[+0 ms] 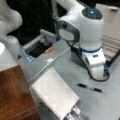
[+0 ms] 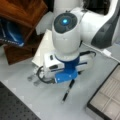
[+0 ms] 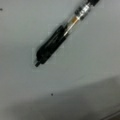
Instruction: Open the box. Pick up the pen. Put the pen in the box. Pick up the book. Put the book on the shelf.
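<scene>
Pen [image 3: 62, 33] fills the wrist view, lying slantwise on the grey table [image 3: 30, 100], untouched. No fingers show there, and in both front views the arm's body hides the gripper, so how wide it stands cannot be told; nothing is seen in its hold. In a front view the pen [image 1: 90, 87] lies just below the arm's wrist [image 1: 96, 62]. Beside it, toward the left, lies the white book [image 1: 55, 96], with the brown shelf [image 1: 13, 97] beyond. Over on a front view's right, the box [image 2: 107, 100] lies open, pale compartments showing.
</scene>
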Tool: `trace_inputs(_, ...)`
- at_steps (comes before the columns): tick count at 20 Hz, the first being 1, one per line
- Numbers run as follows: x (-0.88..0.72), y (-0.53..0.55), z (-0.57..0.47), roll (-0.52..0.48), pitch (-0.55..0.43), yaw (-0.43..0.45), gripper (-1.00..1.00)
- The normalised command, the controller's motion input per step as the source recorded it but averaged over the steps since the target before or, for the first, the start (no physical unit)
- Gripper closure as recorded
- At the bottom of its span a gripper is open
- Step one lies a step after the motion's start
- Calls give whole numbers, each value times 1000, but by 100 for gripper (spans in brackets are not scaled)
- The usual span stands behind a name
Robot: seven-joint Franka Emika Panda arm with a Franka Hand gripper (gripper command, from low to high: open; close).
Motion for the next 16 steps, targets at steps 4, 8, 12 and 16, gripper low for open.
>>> trace_inputs(4, 225, -42, -254, -131, -51, 95, -100)
trace_inputs(8, 174, -27, -115, -147, -38, 96, -100)
trace_inputs(12, 144, -26, -24, -163, -61, 81, -100)
trace_inputs(16, 97, -16, -120, -184, -57, 58, -100)
